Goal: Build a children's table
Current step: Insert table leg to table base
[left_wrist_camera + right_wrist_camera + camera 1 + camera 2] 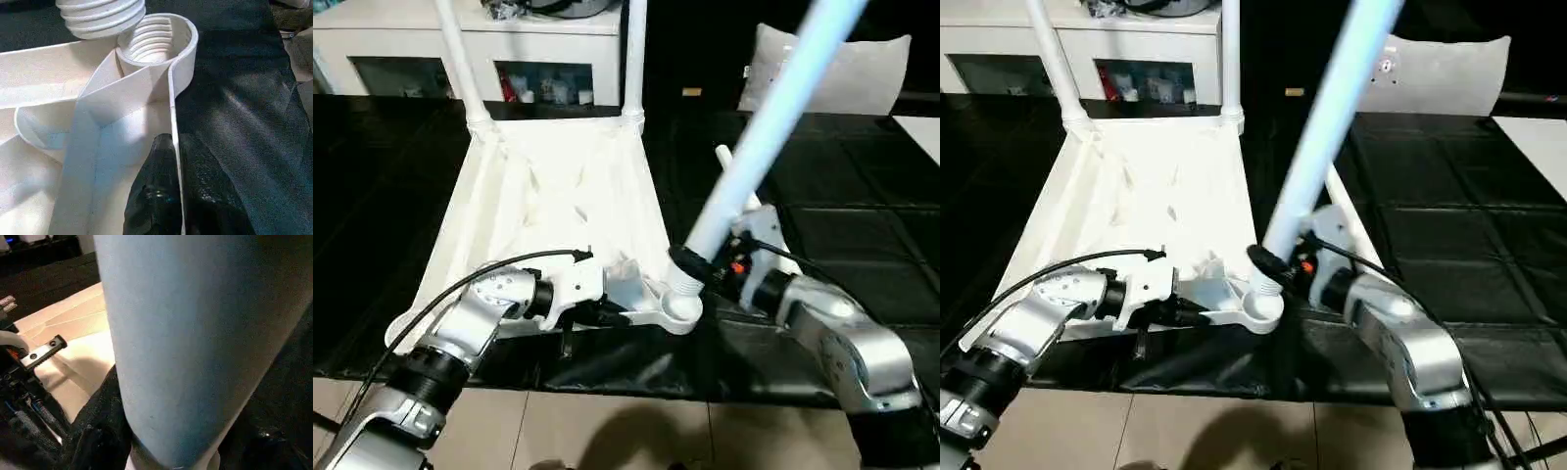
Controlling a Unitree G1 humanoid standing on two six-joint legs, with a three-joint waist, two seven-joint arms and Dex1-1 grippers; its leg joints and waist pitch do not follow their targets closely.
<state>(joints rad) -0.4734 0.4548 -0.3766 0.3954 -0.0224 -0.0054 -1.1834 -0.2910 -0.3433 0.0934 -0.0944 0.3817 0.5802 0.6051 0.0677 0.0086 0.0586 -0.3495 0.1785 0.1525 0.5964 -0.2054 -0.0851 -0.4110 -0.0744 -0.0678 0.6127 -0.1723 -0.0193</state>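
**Inspector:** Two legs stand upright in the far corner sockets of the tabletop, which lies ribbed side up on the black work table. From the head views, the right gripper is closed around a third leg near its threaded end, the leg tilted and its tip at the near right corner socket. A fourth leg lies on the cover beside the top.

**Assessor:** And the left gripper?

**Inspector:** The left wrist view shows its two black fingers pinched on the tabletop's rim wall just short of that socket, one either side. The leg's thread hangs just above the socket mouth, off to one side and not entered.

**Assessor:** Right wrist view?

**Inspector:** The leg fills it; a dark finger presses against the shaft.

**Assessor:** Recommendation?

**Inspector:** Bring the leg upright and centred over the socket before lowering. Entering it tilted risks cross-threading. The left grip should hold the rim firm against the turning.
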